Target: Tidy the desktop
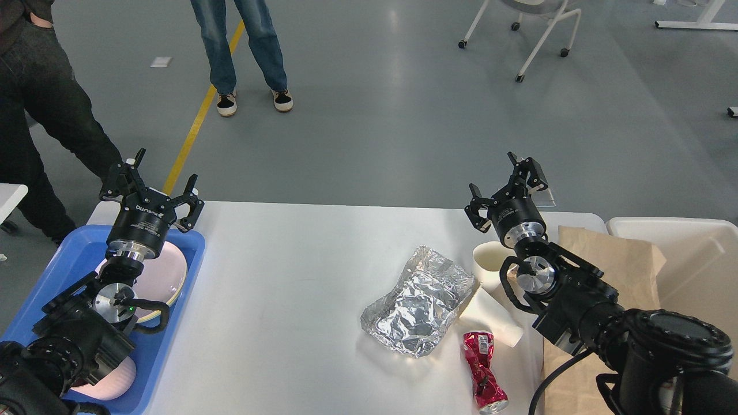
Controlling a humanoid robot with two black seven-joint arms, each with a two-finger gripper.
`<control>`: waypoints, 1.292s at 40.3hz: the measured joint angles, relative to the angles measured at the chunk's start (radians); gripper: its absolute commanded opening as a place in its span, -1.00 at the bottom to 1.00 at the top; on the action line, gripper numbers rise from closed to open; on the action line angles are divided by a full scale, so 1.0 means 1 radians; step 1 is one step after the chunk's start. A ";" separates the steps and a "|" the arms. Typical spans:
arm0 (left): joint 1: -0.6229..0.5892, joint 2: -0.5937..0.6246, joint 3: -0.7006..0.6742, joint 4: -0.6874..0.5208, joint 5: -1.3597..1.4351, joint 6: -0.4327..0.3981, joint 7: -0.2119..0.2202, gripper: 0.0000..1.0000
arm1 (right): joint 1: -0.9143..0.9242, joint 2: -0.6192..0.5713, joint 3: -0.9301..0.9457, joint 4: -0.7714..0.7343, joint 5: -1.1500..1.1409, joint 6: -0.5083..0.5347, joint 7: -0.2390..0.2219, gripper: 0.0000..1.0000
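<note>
desktop point(277, 300): white, rounded corners, fills the lower middle of the view, from the blue tray at 9 o'clock to the bin at 3 o'clock.
left gripper point(164, 184): fingers spread apart, holding nothing, raised over the tray's far edge at 9 o'clock.
right gripper point(503, 181): fingers spread apart, empty, raised over the desktop's far edge at 2 o'clock.
blue tray point(167, 346): on the desktop's left end, carrying a pale pink plate point(170, 274) partly hidden by the left arm.
crumpled foil point(421, 302): near the desktop's middle, at 5 o'clock.
white paper cups point(490, 288): touching the foil's right edge, one upright, one lying tipped.
crushed red can point(484, 372): lying at 5 o'clock, just below the cups.
brown paper bag point(611, 259): flat under the right arm, beside the cream bin point(680, 230).
legs of two people point(248, 52): standing on the grey floor beyond the desktop, at 11 o'clock.
</note>
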 measured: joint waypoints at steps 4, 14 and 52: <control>0.000 0.000 0.000 0.000 0.000 -0.001 0.000 0.92 | 0.000 0.000 0.000 0.000 0.000 0.000 0.000 1.00; 0.000 0.000 0.000 0.000 0.000 -0.001 -0.001 0.92 | 0.000 0.000 0.000 0.000 0.000 0.000 0.000 1.00; -0.002 -0.003 0.001 0.009 -0.026 -0.001 -0.001 0.92 | 0.000 0.000 0.000 0.000 0.000 0.000 0.000 1.00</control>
